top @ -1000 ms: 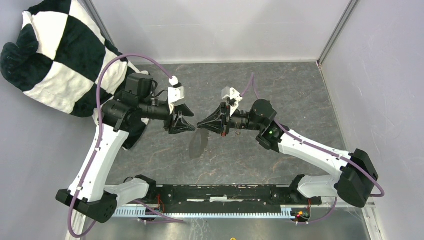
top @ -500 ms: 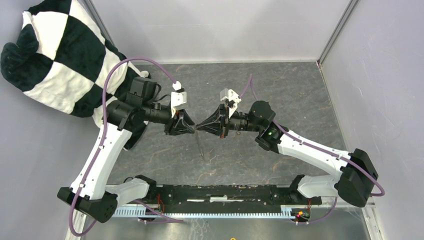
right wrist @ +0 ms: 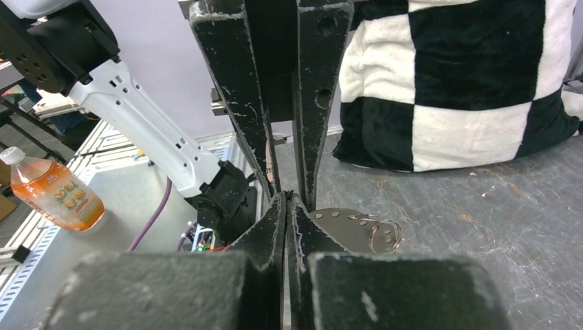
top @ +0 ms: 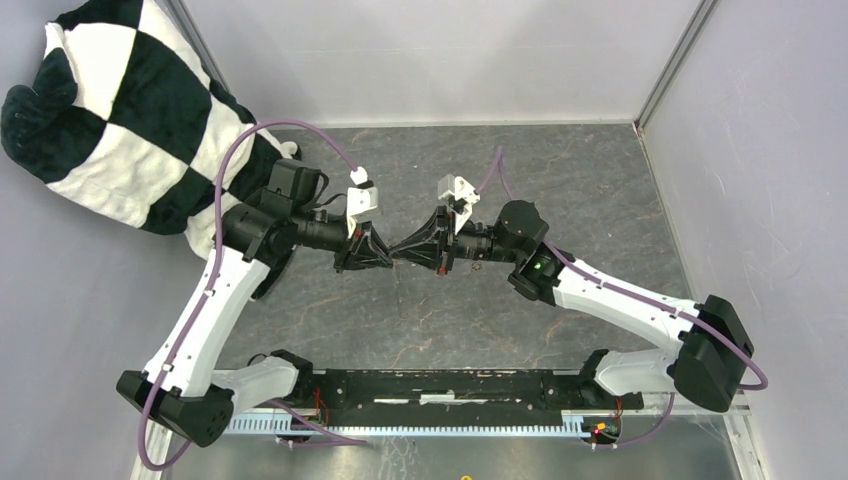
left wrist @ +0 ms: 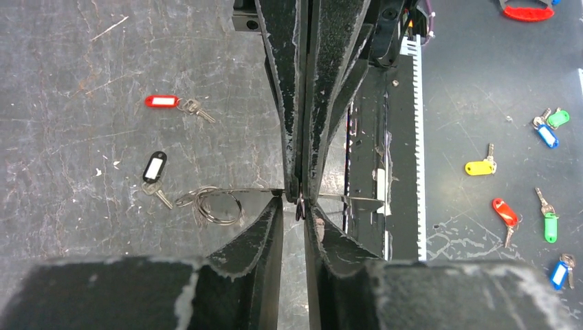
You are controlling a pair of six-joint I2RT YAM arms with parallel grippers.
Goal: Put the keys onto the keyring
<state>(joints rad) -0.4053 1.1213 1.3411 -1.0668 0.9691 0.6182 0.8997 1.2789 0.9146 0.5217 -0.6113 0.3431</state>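
The right gripper (right wrist: 287, 206) and left gripper (left wrist: 293, 214) meet tip to tip above the table. The right one looks pinched shut on the keyring (right wrist: 340, 230); the left one's fingers stand barely apart at it, grip unclear. The keyring lies flat, crosswise to both sets of fingers. The black-tagged key (left wrist: 152, 168) and red-tagged key (left wrist: 163, 101) rest below, beside the left fingertips, the black-tagged one nearer.

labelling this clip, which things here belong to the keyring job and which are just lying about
Job: keyring, pinched between left gripper and right gripper; black-tag key; red-tag key.
Lying about: checkered blanket; drink bottle; yellow-tag key.
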